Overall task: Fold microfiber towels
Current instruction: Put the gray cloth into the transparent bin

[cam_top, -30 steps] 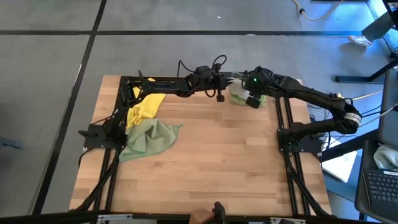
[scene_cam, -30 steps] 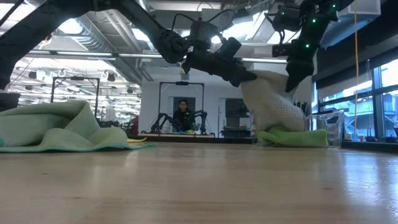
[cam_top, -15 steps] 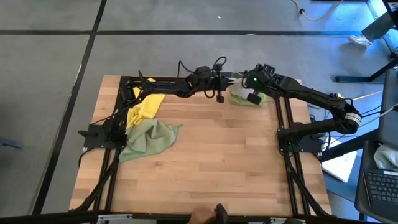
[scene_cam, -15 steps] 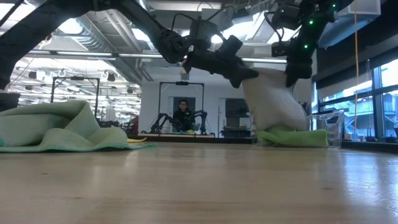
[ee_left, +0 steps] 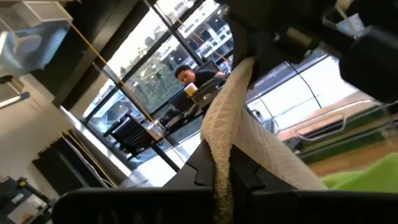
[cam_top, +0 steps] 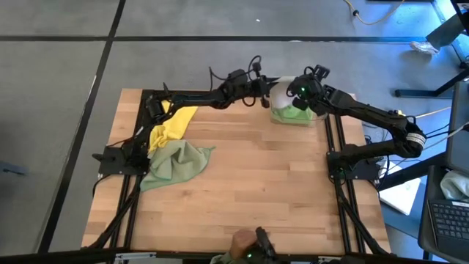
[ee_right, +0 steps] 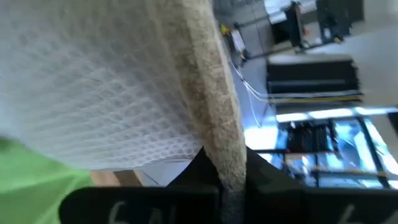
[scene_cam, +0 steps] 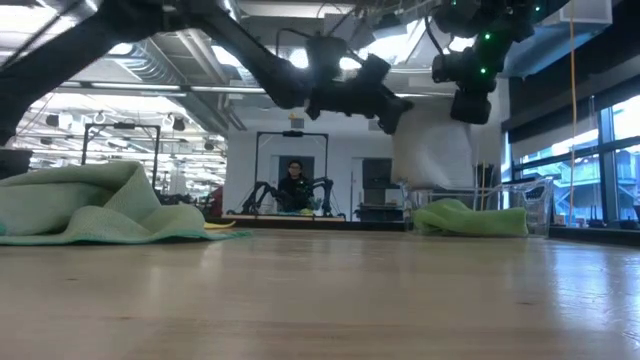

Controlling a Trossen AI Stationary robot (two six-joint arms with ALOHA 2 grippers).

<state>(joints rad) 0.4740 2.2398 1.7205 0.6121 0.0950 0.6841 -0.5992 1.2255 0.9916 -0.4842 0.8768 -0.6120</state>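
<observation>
While both arms reach to the far edge of the wooden table (cam_top: 242, 176), they hold one cloth between them: the grey-beige towel (scene_cam: 432, 140) hangs in the air from two pinched edges, clear of the board, which I judge is meant to let it drop flat and square before it is laid down for folding. The left gripper (cam_top: 262, 92) is clamped on one edge, and its wrist view shows the cloth's hem running straight into the closed jaws. The right gripper (cam_top: 302, 91) grips the opposite edge the same way.

Directly below the hanging cloth lies the bright green towel (scene_cam: 470, 220), already a low, compact bundle at the far right corner. Over on the left side, the pale olive-green towel (cam_top: 174, 163) sits in a loose, rumpled heap, with the yellow towel (cam_top: 173, 125) crumpled just beyond it and touching it.

Up close, the grey-beige towel shows a fine waffle weave and a thick, fuzzy rolled hem. It looks to be doubled over, though from here I can't be sure.
</observation>
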